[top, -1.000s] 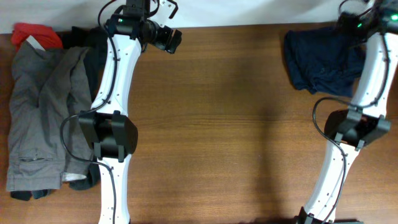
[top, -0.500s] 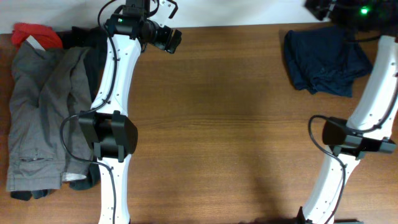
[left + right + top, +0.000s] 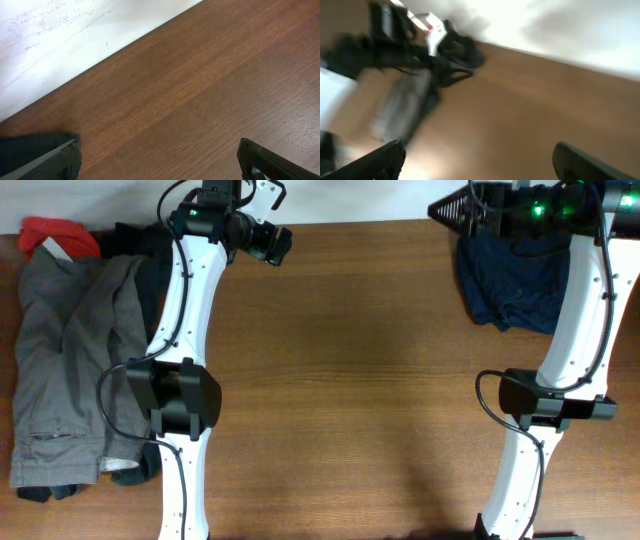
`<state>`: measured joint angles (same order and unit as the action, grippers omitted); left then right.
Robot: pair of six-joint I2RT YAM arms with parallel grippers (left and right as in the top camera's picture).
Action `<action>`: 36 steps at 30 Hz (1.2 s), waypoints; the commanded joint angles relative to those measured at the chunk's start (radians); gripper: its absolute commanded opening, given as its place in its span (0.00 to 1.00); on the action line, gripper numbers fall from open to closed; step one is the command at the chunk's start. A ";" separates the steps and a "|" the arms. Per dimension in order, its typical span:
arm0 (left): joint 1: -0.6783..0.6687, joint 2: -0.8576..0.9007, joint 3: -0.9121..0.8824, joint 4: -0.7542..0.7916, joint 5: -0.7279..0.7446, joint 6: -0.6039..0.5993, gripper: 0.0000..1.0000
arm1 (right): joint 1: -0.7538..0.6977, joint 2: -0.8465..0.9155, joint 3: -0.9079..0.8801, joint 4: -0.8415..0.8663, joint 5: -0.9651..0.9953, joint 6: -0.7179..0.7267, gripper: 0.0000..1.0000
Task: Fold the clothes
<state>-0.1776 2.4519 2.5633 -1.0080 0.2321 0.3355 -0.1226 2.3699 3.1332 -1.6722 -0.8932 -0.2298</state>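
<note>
Evidently set aside for folding, the navy shorts lie crumpled at the far right corner of the worktop, well apart from the grey trousers heaped left. The left claw and right claw both gape wide, holding nothing.

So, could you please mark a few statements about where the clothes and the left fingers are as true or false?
1. The grey trousers lie along the left side of the table. True.
2. The navy shorts sit in the middle of the table. False: they lie at its far right corner.
3. The left fingers are clamped on cloth. False: they are spread apart with only bare wood between them.
4. A red piece lies at the far end of the grey trousers. True.
</note>
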 commanded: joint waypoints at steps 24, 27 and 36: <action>-0.004 0.002 0.004 0.001 0.008 -0.010 0.99 | 0.126 -1.078 -1.507 1.188 0.437 -0.054 0.98; -0.003 0.002 0.004 0.002 0.008 -0.010 0.99 | 0.106 -1.223 -1.763 1.322 0.435 -0.045 0.98; -0.004 0.002 0.004 0.002 0.008 -0.010 0.99 | 0.066 -1.667 -2.410 1.592 0.498 0.134 0.99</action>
<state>-0.1776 2.4519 2.5633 -1.0069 0.2317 0.3355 -0.0349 0.8204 0.8787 -0.1345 -0.4408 -0.2111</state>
